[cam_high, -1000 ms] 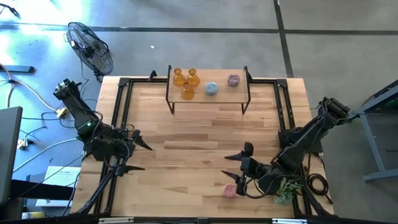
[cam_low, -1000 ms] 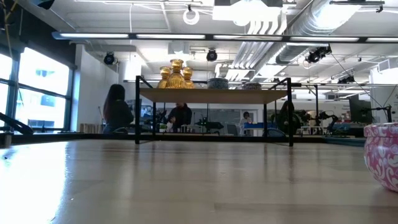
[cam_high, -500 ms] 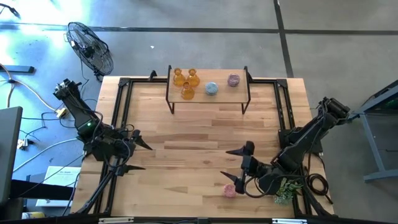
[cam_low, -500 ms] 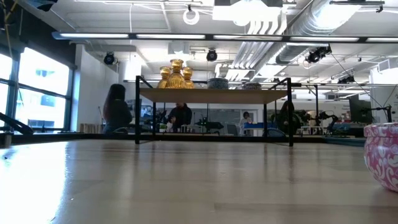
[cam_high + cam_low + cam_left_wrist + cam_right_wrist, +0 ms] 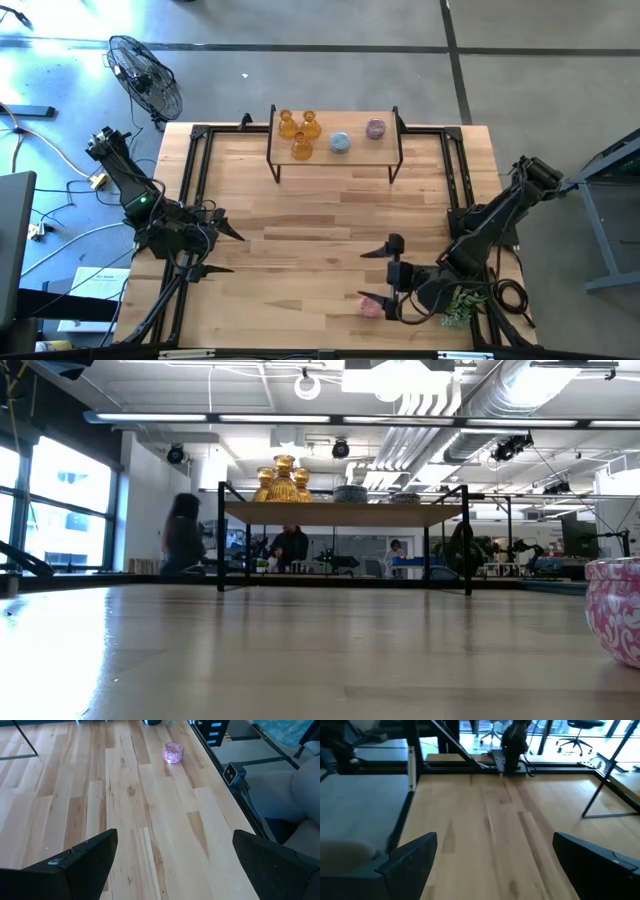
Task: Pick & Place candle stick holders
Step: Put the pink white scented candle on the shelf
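Table (image 5: 320, 230): right hand (image 5: 374, 274) now wider.

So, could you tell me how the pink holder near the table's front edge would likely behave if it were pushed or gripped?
The pink holder looks squat and wide-bottomed, so it would probably slide rather than tip. Its rounded, glassy-looking sides suggest it may be slippery and breakable under a hard squeeze.

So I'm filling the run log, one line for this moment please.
right gripper: jaws open, above pink holder | left gripper: open, idle | shelf: five holders
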Tool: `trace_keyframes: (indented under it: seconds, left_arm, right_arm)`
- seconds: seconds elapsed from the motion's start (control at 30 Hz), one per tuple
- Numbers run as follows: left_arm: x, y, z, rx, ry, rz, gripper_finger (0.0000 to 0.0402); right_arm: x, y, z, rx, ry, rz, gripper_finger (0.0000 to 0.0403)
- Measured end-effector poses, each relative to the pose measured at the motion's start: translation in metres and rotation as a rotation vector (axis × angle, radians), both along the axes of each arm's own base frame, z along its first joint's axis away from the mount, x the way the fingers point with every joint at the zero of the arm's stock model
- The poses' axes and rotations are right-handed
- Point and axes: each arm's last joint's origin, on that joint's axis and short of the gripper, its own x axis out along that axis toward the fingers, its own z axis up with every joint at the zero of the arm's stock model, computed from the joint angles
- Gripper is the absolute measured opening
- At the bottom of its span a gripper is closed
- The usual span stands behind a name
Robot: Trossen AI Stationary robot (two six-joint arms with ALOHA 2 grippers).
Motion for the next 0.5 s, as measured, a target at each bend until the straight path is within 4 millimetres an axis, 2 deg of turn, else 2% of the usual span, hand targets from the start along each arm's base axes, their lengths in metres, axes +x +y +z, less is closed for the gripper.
trace_keyframes:
  seconds: [0.17,0.33,0.5]
  left_arm:
    - [0.000,0.000,0.000,0.003,0.003,0.000,0.0388]
    - [0.000,0.000,-0.001,0.006,0.005,0.001,0.0388]
    - [0.000,0.001,-0.001,0.012,0.003,0.010,0.0388]
  right_arm:
    - [-0.007,0.002,0.005,-0.036,0.065,0.016,0.0393]
    - [-0.013,0.001,0.015,0.059,0.246,0.039,0.0393]
    - [-0.002,0.011,0.013,0.128,0.461,0.012,0.0392]
